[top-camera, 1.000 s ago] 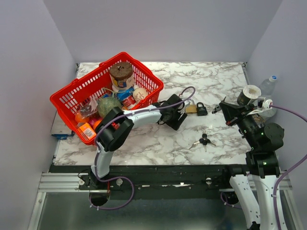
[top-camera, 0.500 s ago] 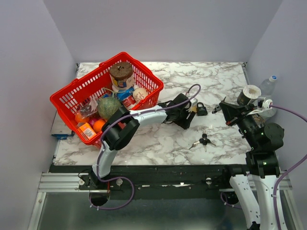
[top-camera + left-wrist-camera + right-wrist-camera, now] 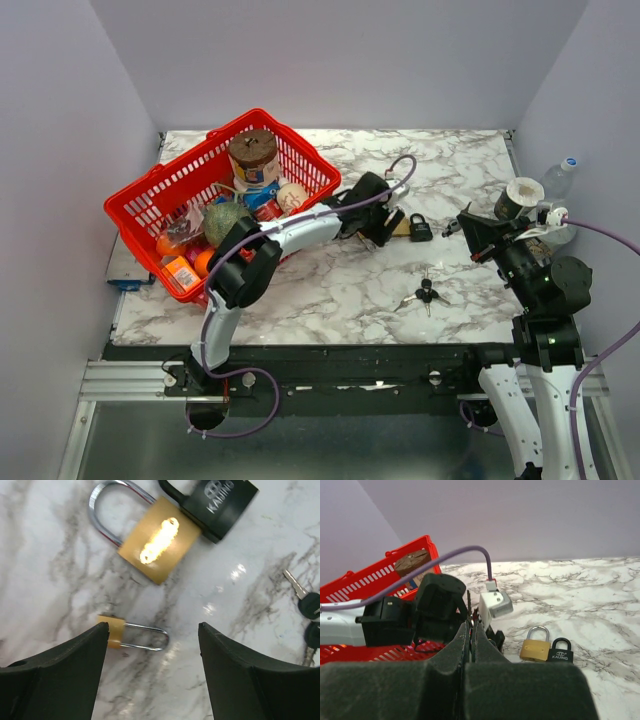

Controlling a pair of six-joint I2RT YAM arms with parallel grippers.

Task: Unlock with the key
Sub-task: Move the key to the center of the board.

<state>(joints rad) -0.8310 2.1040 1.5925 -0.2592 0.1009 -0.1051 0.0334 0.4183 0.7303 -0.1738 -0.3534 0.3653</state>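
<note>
Marble table (image 3: 330,290), lilac walls (image 3: 350,60), brass padlock (image 3: 159,539), keys (image 3: 425,294)

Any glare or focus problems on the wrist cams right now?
Left wrist: a blown-out glare patch on the large brass padlock, smaller glints on the marble table. Right wrist: the right claw fills the foreground, soft; the black padlock beyond is sharp.

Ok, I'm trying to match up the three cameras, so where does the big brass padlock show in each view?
Top external: big brass padlock mid-table, only partly showing.
Left wrist: upper middle, shackle pointing up-left.
Right wrist: lower right, shackle pointing up.
Shared landmark: the black padlock close beside it, on its right in all three views.
</note>
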